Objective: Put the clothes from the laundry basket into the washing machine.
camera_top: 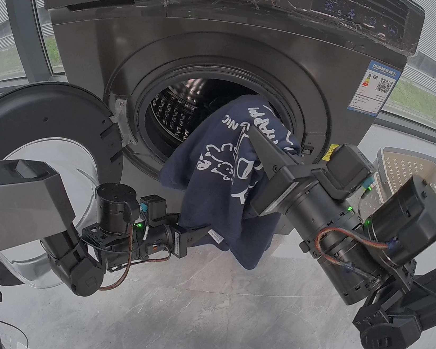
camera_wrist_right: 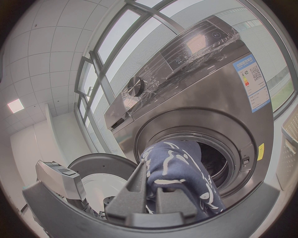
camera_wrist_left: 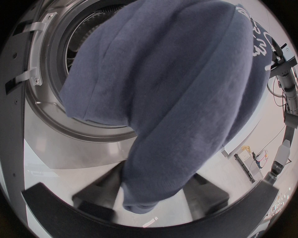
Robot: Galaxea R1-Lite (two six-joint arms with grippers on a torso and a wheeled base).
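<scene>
Grips with right tool (camera_top: pixel 253 133) a soft navy fleece sweatshirt (camera_top: pixel 217 183), white-printed, hanging in front of the round door rim of the washing machine (camera_top: pixel 114 35) and its ribbed steel drum (camera_top: pixel 176 107). Straddles the hanging hem with left tool (camera_wrist_left: pixel 158 171), released. Right of the machine: pale perforated laundry basket (camera_top: pixel 416 168).

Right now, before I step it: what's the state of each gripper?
Left gripper: open, with the lower end of the sweatshirt hanging loose between its sides.
Right gripper: closed on the sweatshirt at the washer opening.
</scene>
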